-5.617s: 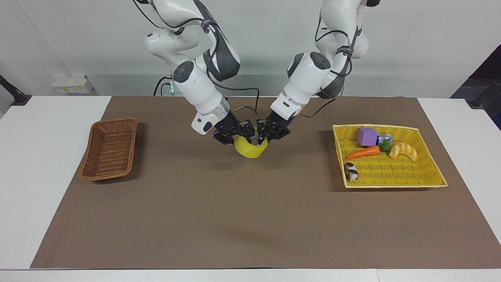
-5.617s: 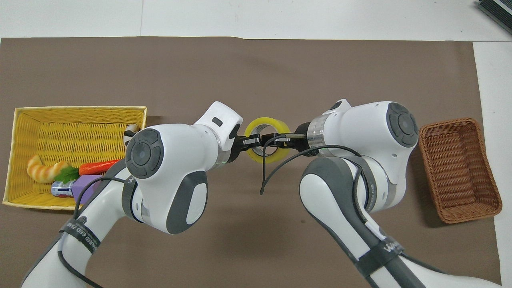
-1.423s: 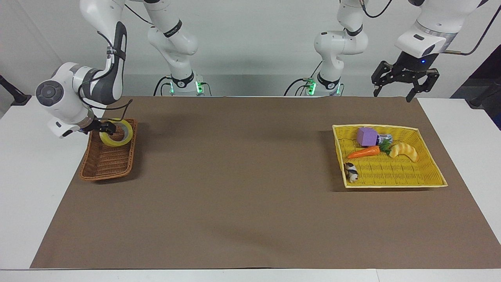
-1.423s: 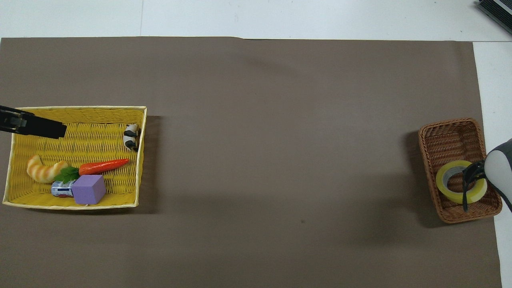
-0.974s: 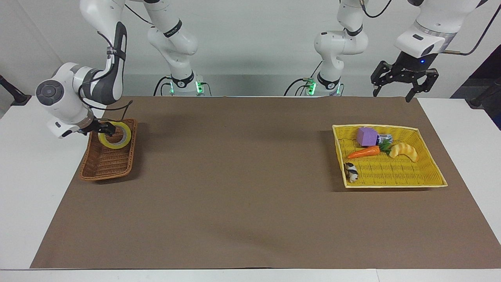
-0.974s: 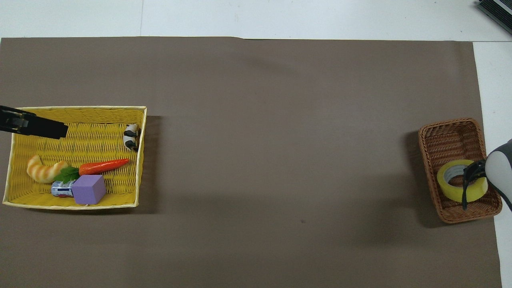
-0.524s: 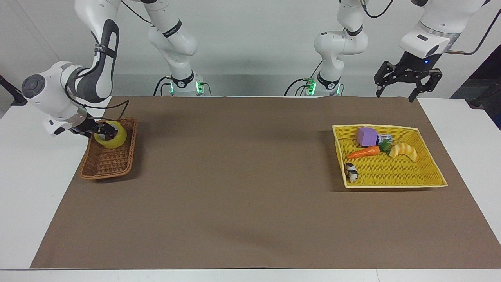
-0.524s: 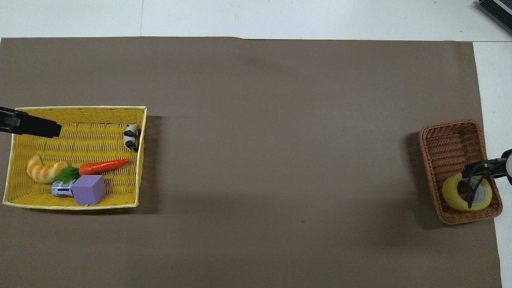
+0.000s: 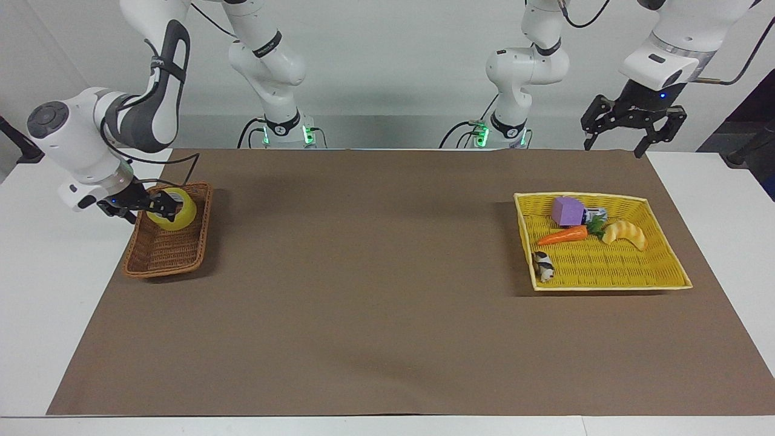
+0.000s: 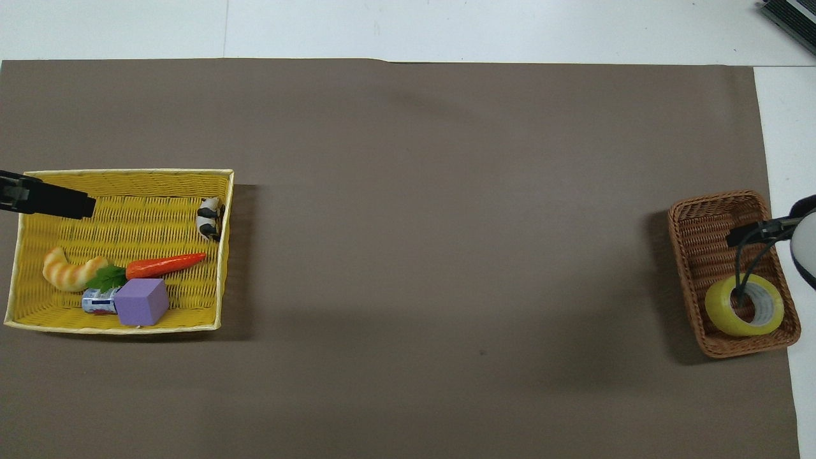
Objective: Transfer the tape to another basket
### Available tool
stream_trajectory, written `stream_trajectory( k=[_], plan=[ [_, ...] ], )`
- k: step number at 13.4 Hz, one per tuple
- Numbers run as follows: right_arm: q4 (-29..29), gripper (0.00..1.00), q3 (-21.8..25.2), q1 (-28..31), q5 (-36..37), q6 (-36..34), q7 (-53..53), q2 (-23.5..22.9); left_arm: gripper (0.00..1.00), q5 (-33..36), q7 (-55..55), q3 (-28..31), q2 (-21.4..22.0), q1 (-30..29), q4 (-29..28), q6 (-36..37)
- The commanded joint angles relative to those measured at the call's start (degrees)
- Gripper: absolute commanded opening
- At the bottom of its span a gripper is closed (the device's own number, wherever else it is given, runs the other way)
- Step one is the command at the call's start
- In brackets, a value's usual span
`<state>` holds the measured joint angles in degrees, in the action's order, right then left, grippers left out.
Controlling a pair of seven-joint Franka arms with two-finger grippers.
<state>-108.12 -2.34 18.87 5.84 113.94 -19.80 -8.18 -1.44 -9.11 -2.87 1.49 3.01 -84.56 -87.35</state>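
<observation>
The tape (image 10: 744,306) lies in the basket (image 10: 701,255), at its end nearer the robots, core hole tilted upward. The right tool (image 9: 158,206) sits at the roll; whether it grips, I cannot tell. Next: let go, lift clear. The left tool (image 9: 633,124) waits, spread wide.

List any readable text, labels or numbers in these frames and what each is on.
None can be read.
Small blue-and-white can beside the purple cube in the yellow woven tray: printed label, too small to read.
Dark bands on the arm links in the facing view: lettering too small to read.
</observation>
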Motion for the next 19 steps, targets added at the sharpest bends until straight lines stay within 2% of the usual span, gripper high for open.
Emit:
stream_trajectory(
  k=[1, 3, 6, 8, 10, 15, 19],
  plan=[
    [2.6, 1.0, -0.1, -3.3, 4.0, -0.4, 7.7, -0.2, 1.0, 0.3, -0.3, -0.5, 1.4, -0.7, -1.7, -0.2],
    [4.9, 1.0, -0.2, -6.4, 5.1, -0.5, 15.2, -0.2, 1.0, 0.3, -0.3, -0.5, 1.4, -0.7, -1.7, -0.2],
    [7.2, 1.0, -0.2, -11.5, 4.6, -1.5, 20.7, -0.1, 1.0, 0.3, -0.3, -0.5, 1.4, -0.7, -1.7, -0.3],
    [11.4, 1.0, -0.4, -11.7, 3.7, -7.2, 21.6, -0.2, 1.0, 0.3, -0.3, -0.5, 1.4, -0.7, -1.7, -0.3],
    [14.8, 1.0, -0.6, -11.4, 0.2, -10.0, 21.5, -0.2, 1.0, 0.3, -0.3, -0.5, 1.4, -0.7, -1.7, -0.3],
    [18.4, 1.0, -1.4, -11.5, -1.9, -16.1, 21.4, 0.6, 1.0, 0.3, -0.3, -0.5, 1.4, -0.7, -1.7, -0.3],
    [23.0, 1.0, -0.5, -12.1, -4.8, -24.1, 20.3, 1.7, 1.0, 0.3, -0.3, -0.5, 1.3, -0.7, -1.7, -0.2]
  ],
)
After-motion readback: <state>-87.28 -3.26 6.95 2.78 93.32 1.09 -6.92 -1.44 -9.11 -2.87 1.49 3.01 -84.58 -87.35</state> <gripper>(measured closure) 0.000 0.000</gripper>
